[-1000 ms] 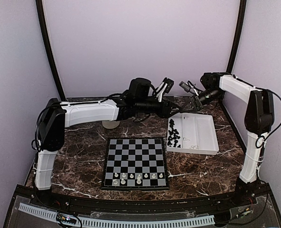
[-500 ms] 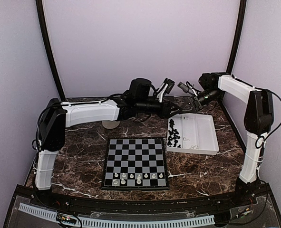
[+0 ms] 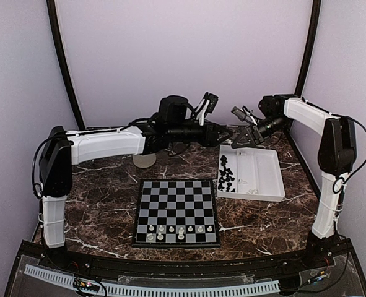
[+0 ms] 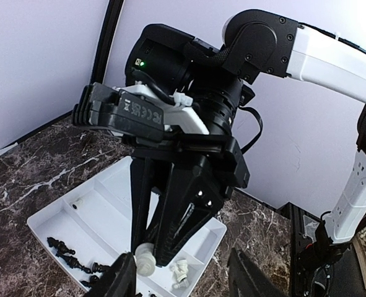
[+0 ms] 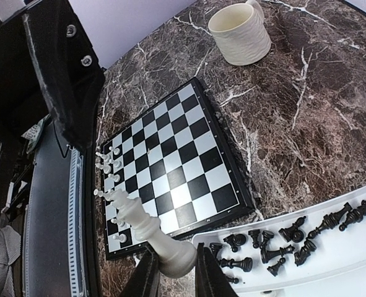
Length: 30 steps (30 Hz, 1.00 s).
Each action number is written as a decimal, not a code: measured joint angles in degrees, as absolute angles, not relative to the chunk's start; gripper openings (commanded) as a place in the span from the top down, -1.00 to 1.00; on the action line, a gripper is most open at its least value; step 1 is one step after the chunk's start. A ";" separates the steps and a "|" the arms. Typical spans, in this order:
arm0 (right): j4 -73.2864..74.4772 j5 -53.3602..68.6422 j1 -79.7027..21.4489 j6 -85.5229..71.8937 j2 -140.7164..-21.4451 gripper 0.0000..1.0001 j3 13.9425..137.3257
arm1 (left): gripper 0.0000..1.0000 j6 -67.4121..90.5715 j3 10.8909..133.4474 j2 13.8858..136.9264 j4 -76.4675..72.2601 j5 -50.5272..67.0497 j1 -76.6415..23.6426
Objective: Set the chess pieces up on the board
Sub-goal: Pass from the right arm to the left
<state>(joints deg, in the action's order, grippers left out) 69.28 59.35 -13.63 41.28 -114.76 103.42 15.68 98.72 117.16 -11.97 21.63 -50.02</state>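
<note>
Chess pieces (image 3: 181, 234) in white stand in a short line on the ranks of the board (image 3: 176, 198) nearest the arm bases; the other squares are bare. The board lies flat on the dark marble worktop (image 3: 108, 198). Just to its right sits a white compartmented tray (image 3: 266, 170), with the black pieces (image 3: 227, 175) heaped in its left compartment.

The right claw (image 5: 176, 253) is clamped on the base of a tall white piece (image 5: 139, 219), which leans out from between the fingers. In the top view this claw hangs above the tray's far left corner. The left wrist view shows a small white piece (image 4: 181, 272) lying in the tray beneath it.

The left claw (image 4: 181, 263) is about half open with nothing between its fingers. It is raised near the back of the worktop and points at the right claw from close by.

A cream ribbed mug (image 5: 239, 34) stands on the worktop beyond the board's far left corner, apart from the board.
</note>
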 measured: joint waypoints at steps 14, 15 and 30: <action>69.58 59.81 -14.00 41.10 -114.76 0.60 103.44 | 0.19 18.68 101.14 121.12 -11.88 24.69 -49.67; 69.65 59.88 -14.00 41.04 -114.76 0.60 103.44 | 0.21 18.74 101.23 121.12 -11.88 24.77 -49.67; 70.35 60.69 -14.63 40.73 -114.21 0.60 103.50 | 0.14 19.92 102.85 122.83 -10.79 24.47 -49.60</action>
<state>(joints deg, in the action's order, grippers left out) 70.35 60.69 -14.63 40.73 -114.21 103.50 19.92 102.85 122.83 -10.79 24.47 -49.60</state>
